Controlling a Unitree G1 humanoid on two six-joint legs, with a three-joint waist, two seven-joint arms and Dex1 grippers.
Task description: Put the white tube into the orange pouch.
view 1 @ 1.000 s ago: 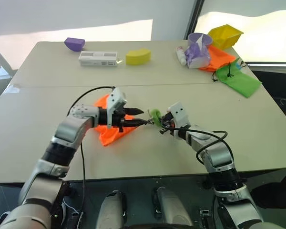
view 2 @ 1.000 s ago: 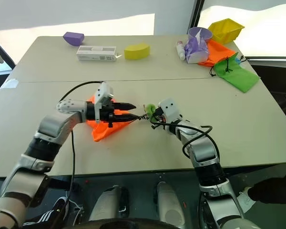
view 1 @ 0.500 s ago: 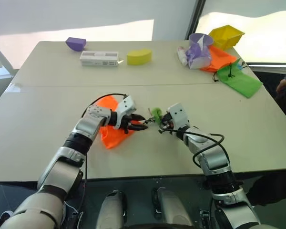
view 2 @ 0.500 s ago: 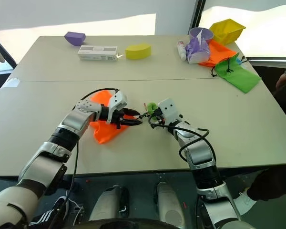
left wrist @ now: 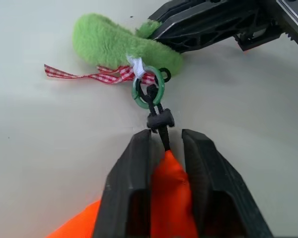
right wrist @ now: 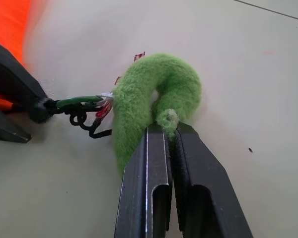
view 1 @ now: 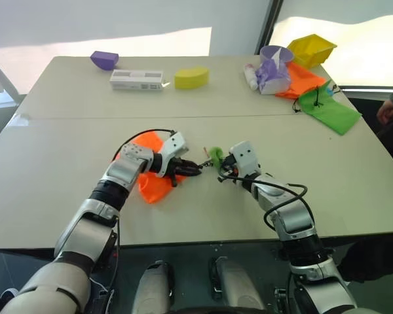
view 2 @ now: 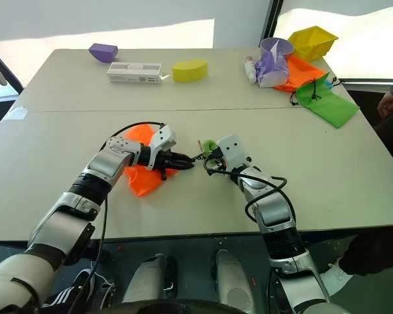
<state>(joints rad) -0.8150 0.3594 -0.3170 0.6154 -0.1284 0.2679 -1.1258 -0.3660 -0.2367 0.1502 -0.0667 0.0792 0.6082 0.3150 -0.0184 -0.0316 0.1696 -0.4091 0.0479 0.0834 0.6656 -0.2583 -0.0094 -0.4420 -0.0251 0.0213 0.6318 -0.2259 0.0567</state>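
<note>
Here the orange pouch (left wrist: 169, 198), pinched in the left gripper (left wrist: 165, 148), seemingly points its corded end at the right gripper (right wrist: 170, 136), clamped on green plush (right wrist: 154, 94).

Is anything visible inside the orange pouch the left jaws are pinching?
No. The left gripper clamps the gathered neck of the orange pouch, its cord running to the green ring. The mouth is bunched shut, so the fabric hides whatever may be inside.

The orange pouch (view 2: 144, 171) lies on the near table (view 2: 327, 176) left of a plush charm (view 2: 209, 146) (joined by cord), while a box (view 2: 133, 71), wedge block (view 2: 188, 70) and bin (view 2: 310, 40) line the far edge behind.
</note>
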